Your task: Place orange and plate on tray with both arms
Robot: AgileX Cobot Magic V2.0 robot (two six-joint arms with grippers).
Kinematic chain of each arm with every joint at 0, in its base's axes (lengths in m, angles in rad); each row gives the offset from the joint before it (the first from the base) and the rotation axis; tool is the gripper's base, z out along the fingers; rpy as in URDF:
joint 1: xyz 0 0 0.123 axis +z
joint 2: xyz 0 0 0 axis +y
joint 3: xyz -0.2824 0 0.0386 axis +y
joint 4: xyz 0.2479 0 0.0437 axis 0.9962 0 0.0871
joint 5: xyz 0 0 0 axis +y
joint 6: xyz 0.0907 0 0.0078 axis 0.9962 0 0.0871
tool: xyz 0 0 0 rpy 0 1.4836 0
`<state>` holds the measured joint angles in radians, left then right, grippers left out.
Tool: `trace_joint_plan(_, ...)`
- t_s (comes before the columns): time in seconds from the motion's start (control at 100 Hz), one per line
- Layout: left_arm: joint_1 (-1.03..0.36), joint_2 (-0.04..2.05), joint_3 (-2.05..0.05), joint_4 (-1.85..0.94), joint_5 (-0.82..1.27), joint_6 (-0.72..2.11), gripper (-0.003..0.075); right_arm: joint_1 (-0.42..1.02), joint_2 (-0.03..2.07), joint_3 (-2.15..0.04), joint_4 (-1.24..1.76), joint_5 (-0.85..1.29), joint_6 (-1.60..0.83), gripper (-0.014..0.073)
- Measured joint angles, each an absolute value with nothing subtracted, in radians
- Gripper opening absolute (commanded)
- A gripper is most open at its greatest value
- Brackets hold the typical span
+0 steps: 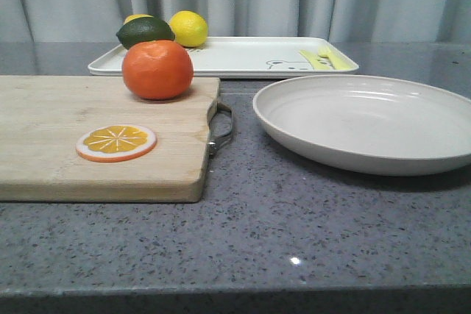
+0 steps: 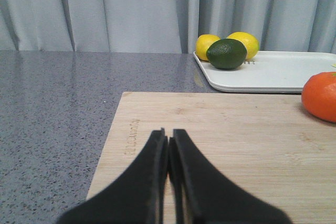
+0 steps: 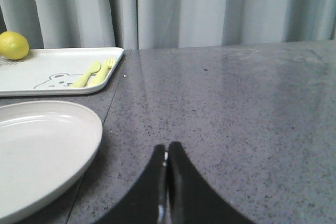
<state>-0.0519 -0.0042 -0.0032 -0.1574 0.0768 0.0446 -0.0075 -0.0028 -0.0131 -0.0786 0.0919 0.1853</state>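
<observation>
Grippers both pinched closed, holding nothing: left gripper (image 2: pixel 168 153) sits low over the cutting board (image 2: pixel 236 145), right gripper (image 3: pixel 167 163) low over bare counter beside the plate (image 3: pixel 42 156).

Left pincer (image 2: pixel 169 145) and right pincer (image 3: pixel 167 156) both closed, holding nothing.

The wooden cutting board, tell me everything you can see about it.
The wooden cutting board is a thick, pale, rectangular slab with visible grain and rounded corners, lying flat on the grey speckled table. A metal handle is fixed to its end facing the plate, apart from it. The orange sits near its far edge and an orange slice disc lies flat further forward. Faint lettering is stamped near one edge in the left wrist view. The left hand, shut, hovers over it.
</observation>
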Motion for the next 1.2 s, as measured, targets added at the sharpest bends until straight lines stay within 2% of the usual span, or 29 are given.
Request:
trace_joint_plan(0.36, -0.052, 0.087, -0.121, -0.161, 0.070, 0.045, -0.0019, -0.007, 0.200, -0.161, -0.079, 0.094, 0.185, -0.0060)
trace_joint_plan(0.7, -0.052, 0.321, -0.279, -0.161, 0.057, 0.045, -0.0019, -0.007, 0.420, -0.302, -0.079, 0.105, 0.185, -0.0060)
trace_joint_plan(0.91, -0.052, 0.452, -0.354, -0.161, 0.051, 0.045, -0.0019, -0.007, 0.550, -0.418, -0.079, 0.197, 0.185, -0.0060)
trace_joint_plan(1.2, -0.052, 0.480, -0.362, -0.161, 0.046, 0.045, -0.0019, -0.007, 0.586, -0.451, -0.079, 0.241, 0.185, -0.0060)
